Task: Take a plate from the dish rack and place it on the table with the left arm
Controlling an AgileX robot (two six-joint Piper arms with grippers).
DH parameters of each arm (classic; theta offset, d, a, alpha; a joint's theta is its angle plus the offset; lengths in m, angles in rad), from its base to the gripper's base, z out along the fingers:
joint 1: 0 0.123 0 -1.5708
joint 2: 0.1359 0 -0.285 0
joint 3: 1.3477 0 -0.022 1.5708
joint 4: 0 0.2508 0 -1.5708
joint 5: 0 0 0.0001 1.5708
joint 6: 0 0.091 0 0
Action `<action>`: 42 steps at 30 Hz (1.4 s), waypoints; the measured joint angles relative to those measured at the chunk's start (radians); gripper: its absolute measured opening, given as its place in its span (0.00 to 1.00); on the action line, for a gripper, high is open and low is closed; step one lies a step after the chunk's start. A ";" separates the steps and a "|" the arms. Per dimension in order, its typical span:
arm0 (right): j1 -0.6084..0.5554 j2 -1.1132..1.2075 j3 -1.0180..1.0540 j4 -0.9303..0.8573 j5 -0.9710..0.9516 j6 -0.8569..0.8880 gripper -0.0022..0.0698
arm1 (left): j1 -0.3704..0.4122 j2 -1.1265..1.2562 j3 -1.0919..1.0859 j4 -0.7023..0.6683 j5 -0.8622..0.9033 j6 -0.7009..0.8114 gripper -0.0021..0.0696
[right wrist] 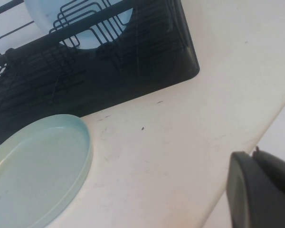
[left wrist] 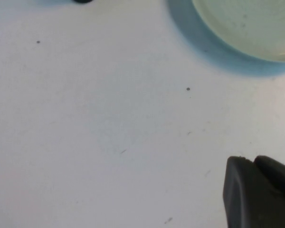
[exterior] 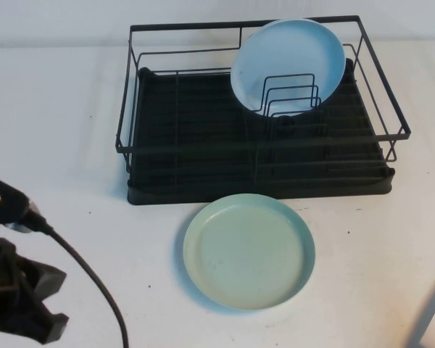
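No brand, label or legible writing shows on anything in view. The plate (exterior: 249,250) lies flat, right side up, on the table (exterior: 65,130), just in front of the dish rack (exterior: 203,156) and right up against it. A light blue plate (exterior: 286,61) stands tilted among the wire dividers at the rack's back, just right of its centre. The left gripper (exterior: 36,301) hangs at the near left, well apart from the plate and holding nothing; its fingers are shut. Its wrist view adds only specked tabletop and the plate's edge (left wrist: 249,28). The right gripper (right wrist: 261,194) shows only in its own wrist view, off the table's right edge, its fingers shut.
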 joint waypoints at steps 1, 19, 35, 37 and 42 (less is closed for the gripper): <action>0.000 0.000 0.000 0.000 0.000 0.000 0.00 | 0.000 -0.010 0.000 0.017 0.000 -0.020 0.03; 0.000 0.000 0.000 0.000 0.000 0.000 0.00 | 0.139 -0.512 0.566 0.307 -0.591 -0.429 0.03; 0.000 0.000 0.000 0.000 0.000 0.000 0.00 | 0.357 -0.871 0.748 0.179 -0.535 -0.297 0.03; 0.000 0.000 0.000 0.000 0.000 0.000 0.00 | 0.357 -0.871 0.748 0.173 -0.531 -0.288 0.03; 0.000 0.000 0.000 0.000 0.000 0.000 0.00 | 0.357 -0.871 0.748 0.168 -0.529 -0.288 0.03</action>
